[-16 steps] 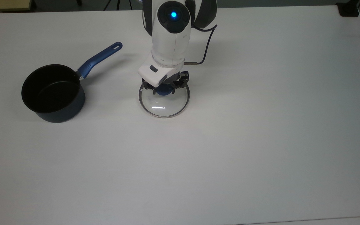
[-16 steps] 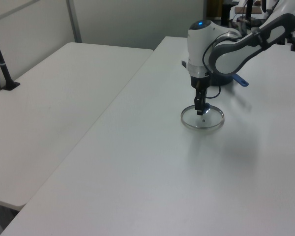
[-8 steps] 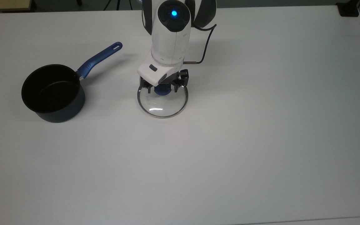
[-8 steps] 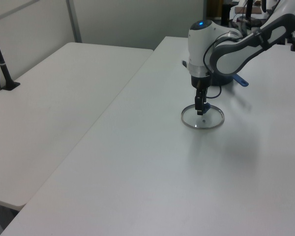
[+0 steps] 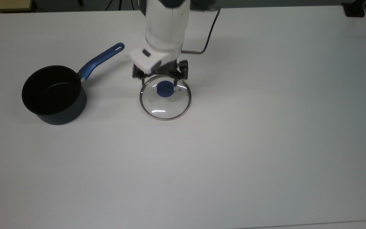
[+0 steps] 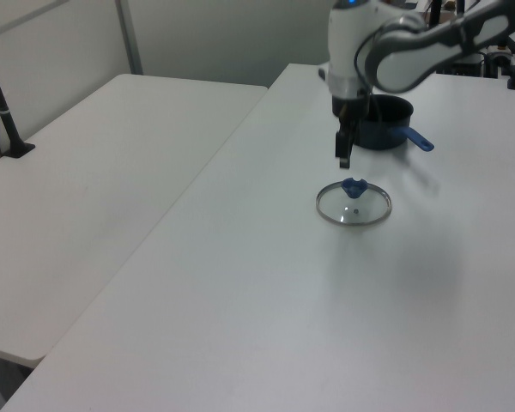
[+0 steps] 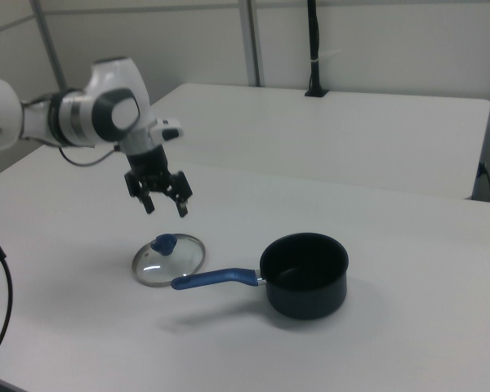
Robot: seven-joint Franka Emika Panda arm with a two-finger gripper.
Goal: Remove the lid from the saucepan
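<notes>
Since the earlier pictures the gripper (image 5: pixel 159 81) has let go of the blue knob (image 5: pixel 164 88) and gone up, so the whole knob now shows in the top view. The lid (image 5: pixel 165 109) has stayed where it was. It lies flat on the white table (image 5: pixel 265 127), a bit left of the middle of the top view and in its upper half. The pan (image 5: pixel 54 94) sits at the left of the top view, well apart from the lid, with its black inside open to see. Its blue handle (image 5: pixel 102 60) points to the upper right of the top view. In the right view the gripper (image 7: pixel 164 206) hangs in the air above the lid (image 7: pixel 169 260), in the left half of the frame, and its two fingers (image 7: pixel 181 204) are spread wide with nothing between them. There the pan (image 7: pixel 305 276) is at the lower middle, and its handle (image 7: pixel 215 280) reaches left to just beside the lid's rim. In the left view the gripper (image 6: pixel 344 157) is at the upper right of the frame, straight above the lid (image 6: pixel 354 206), with the pan (image 6: pixel 384 130) behind it.
</notes>
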